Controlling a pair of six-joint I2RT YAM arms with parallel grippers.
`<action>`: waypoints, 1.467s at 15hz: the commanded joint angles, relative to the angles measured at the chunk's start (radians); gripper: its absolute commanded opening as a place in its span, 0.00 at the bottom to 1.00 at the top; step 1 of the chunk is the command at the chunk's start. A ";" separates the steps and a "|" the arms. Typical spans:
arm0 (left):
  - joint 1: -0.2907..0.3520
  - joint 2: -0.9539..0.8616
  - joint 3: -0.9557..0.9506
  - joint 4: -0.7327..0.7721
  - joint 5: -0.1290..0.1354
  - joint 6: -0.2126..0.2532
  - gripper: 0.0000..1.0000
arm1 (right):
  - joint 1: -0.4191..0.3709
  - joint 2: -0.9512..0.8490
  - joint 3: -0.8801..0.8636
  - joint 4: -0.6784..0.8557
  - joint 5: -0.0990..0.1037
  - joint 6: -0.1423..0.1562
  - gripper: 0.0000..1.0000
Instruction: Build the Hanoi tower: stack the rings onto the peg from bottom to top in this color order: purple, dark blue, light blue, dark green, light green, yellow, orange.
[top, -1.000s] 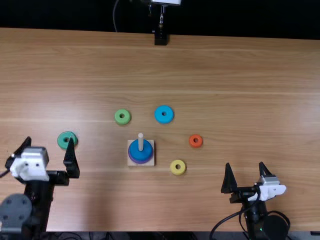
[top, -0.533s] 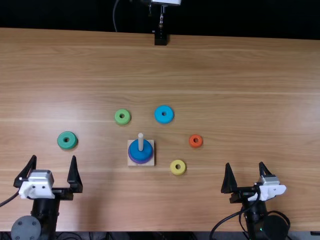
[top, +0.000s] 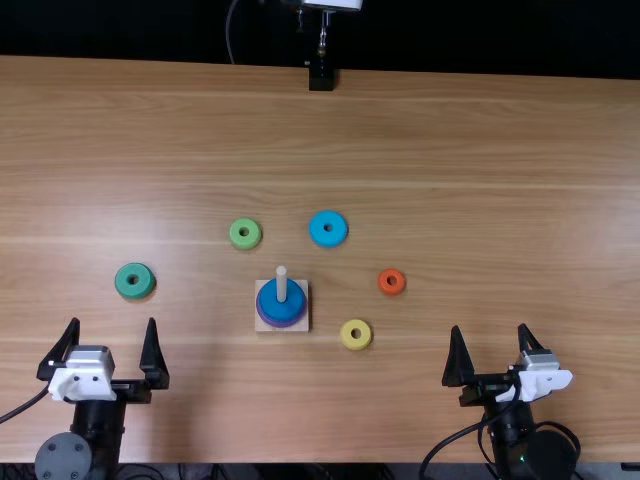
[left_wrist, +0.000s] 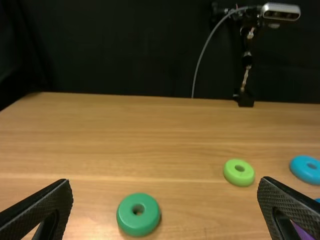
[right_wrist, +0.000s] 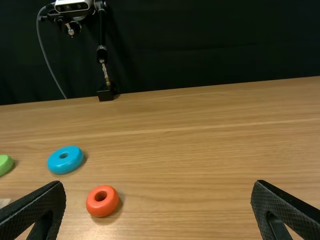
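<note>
While peg (top: 282, 284) holds purple ring (top: 267, 321) w/ dk blue ring (top: 290, 307) atop — L end effector (top: 113, 322), R end effector (top: 490, 328) both spread.

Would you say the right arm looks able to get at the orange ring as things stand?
Probably yes: the orange ring lies flat on the bare table, nothing beside or on it, and the right gripper is open and empty on the near side.
</note>
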 joint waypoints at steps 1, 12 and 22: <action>-0.012 -0.012 -0.008 0.010 -0.007 -0.003 1.00 | -0.008 -0.011 -0.005 -0.003 -0.008 0.001 1.00; -0.009 -0.012 -0.129 0.043 -0.007 -0.005 1.00 | -0.008 -0.011 -0.005 -0.003 -0.008 0.001 1.00; -0.006 -0.012 -0.129 0.058 0.000 0.006 1.00 | -0.008 -0.011 -0.005 -0.003 -0.008 0.001 1.00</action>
